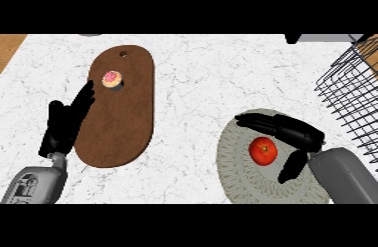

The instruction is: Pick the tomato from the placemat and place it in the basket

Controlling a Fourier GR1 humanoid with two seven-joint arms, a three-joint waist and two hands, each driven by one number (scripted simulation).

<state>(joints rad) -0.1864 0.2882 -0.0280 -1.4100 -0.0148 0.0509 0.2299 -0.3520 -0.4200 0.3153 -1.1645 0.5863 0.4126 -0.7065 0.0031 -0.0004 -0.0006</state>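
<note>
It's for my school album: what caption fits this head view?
Right hand open around the tomato on the placemat, basket nearby.

Tomato (263, 150) on placemat (240, 181), basket (354, 96) right.

Counter (192, 81): white marble look, smooth. Board (118, 116): dark brown wood, matt. Placemat (240, 176): grey woven cloth, ribbed texture. Basket (354, 91): thin black metal wire. Tomato (263, 150): red, glossy skin.

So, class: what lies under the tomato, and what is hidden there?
The tomato rests on a round grey placemat. The right hand arches over it, fingers covering part of the mat's far side; the counter beneath is hidden.
</note>
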